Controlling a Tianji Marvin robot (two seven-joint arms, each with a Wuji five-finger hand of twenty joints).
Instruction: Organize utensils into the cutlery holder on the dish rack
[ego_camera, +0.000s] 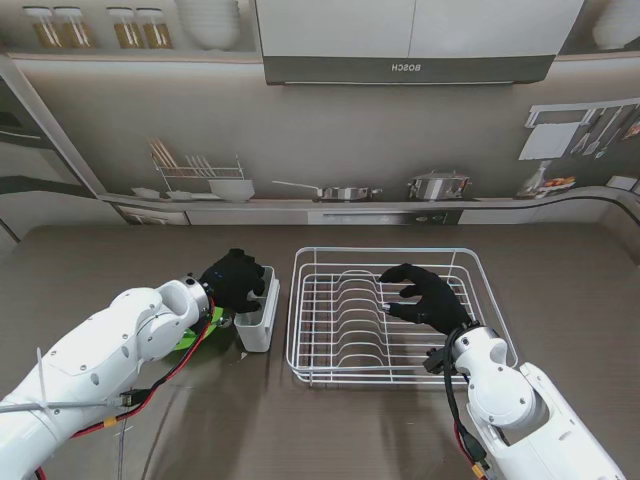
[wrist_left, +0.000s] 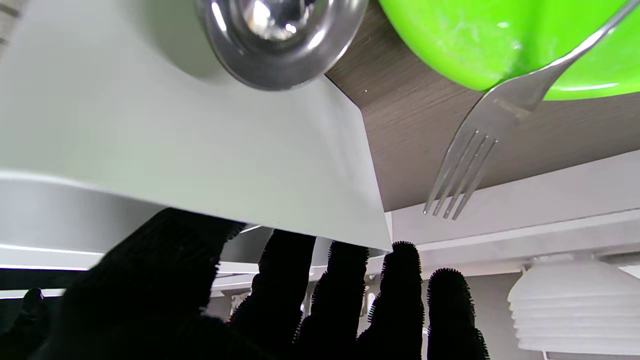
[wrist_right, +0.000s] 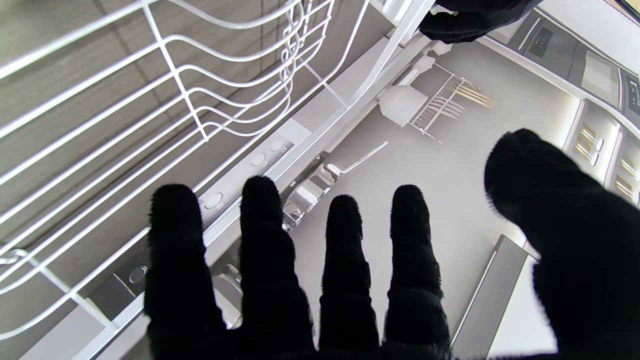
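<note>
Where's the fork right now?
The fork shows only in the left wrist view: it rests on the green bowl, tines reaching over the wooden table, beside the white cutlery holder.

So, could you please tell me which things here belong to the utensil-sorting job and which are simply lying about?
Part of the job:
- white cutlery holder
- wire dish rack
- fork
- left hand, over the holder

Just lying about:
- green bowl
- right hand, open over the rack, holding nothing
</note>
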